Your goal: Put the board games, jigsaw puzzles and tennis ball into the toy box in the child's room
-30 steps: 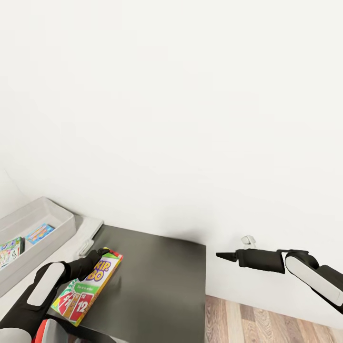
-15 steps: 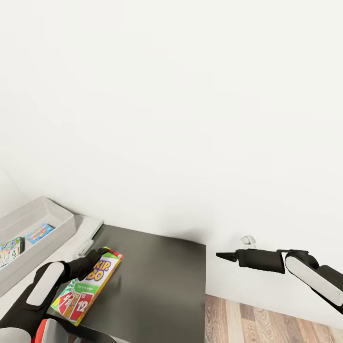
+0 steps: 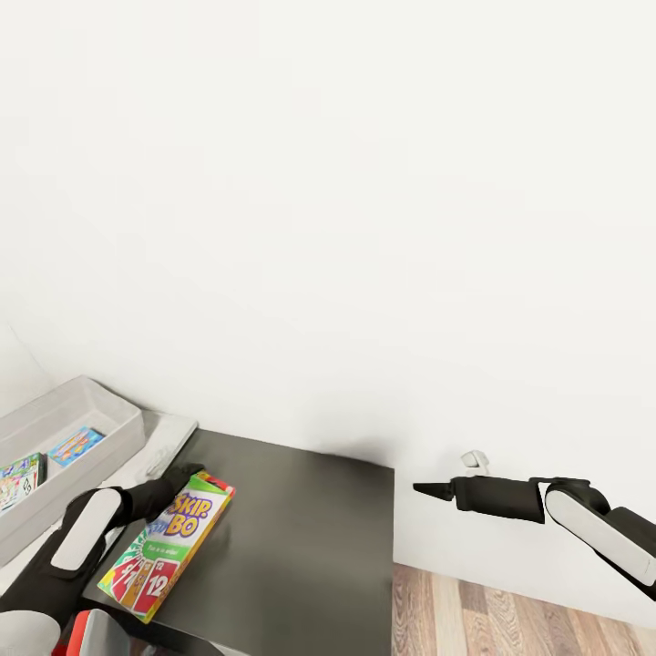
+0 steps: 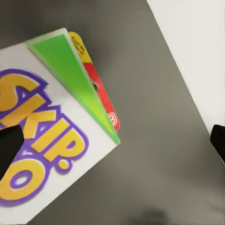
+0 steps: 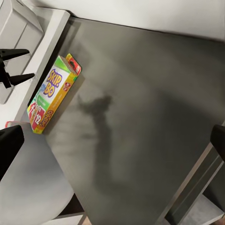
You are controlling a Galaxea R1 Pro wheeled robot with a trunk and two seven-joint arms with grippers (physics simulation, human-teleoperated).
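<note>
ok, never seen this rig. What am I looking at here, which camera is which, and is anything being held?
It's a simulated two-armed robot. The large picture comes from its head camera, looking down over both arms. The other two come from cameras at each wrist, looking along that arm's two fingers.

A SKIP-BO box lies flat on a dark cabinet top. The left pincer is open beside the box's upper end, so nothing is held. The right pincer is out to the side over the floor, open too.

At far left is the grey toy box, with a blue game box and another game box already inside.
</note>
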